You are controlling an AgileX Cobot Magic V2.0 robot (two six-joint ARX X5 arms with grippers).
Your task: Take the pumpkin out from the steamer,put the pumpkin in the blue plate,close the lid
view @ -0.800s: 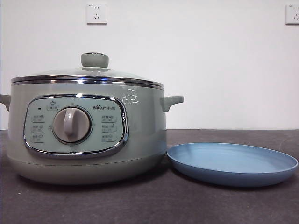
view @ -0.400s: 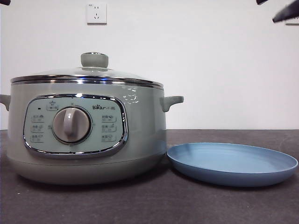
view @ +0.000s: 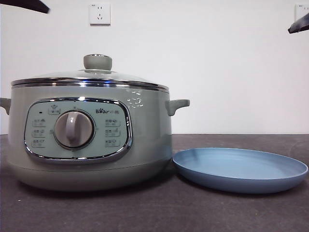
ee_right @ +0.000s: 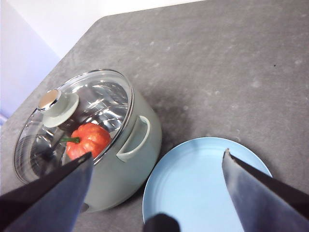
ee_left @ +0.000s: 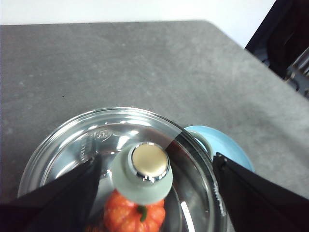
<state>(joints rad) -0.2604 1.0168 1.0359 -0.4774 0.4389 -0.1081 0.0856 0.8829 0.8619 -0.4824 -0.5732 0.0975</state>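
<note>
The sage-green steamer (view: pixel 145 145) stands on the left of the table with its glass lid (view: pixel 72 76) on. Through the glass the orange pumpkin (ee_left: pixel 133 216) (ee_right: pixel 89 137) shows inside the pot. My left gripper (ee_left: pixel 157 159) hangs open high above the lid's knob (ee_left: pixel 145 171), one jaw on each side of it and well clear. The blue plate (view: pixel 240 169) lies right of the steamer, almost touching it, with nothing on it. My right gripper (ee_right: pixel 157 154) is open high over the plate (ee_right: pixel 207 188) and the pot's side handle (ee_right: pixel 135 137).
In the front view only black arm tips show, one at the top left corner (view: pixel 29 5) and one at the top right (view: pixel 299 23). The dark grey table (view: pixel 154 212) runs in front of the pot and plate. A white wall with sockets stands behind.
Black arm tips have come into the front view's top corners, where none showed at first; the left one now reaches further in. Steamer, lid and plate have not moved.
</note>
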